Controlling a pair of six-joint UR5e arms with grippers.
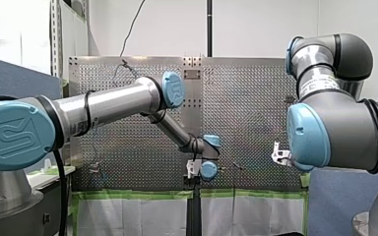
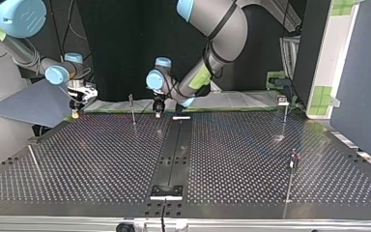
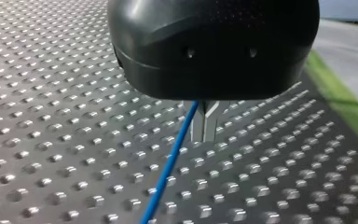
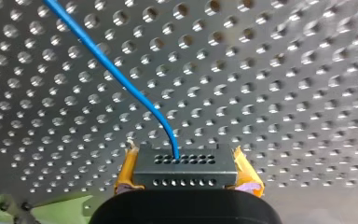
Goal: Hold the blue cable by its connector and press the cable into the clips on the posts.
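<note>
Front view: my left end effector (image 1: 194, 169) hangs at the middle of the counter's (image 1: 128, 142) arm-side edge, and my right end effector (image 1: 278, 156) is toward a corner. Top view adds thin posts (image 2: 132, 107). Left wrist view: the metal fingers (image 3: 205, 126) are pressed together with the blue cable (image 3: 168, 172) just beside them; I cannot tell if it is pinched. Only the right wrist view shows yellow pads (image 4: 128, 170) clamping the connector (image 4: 186, 170).
</note>
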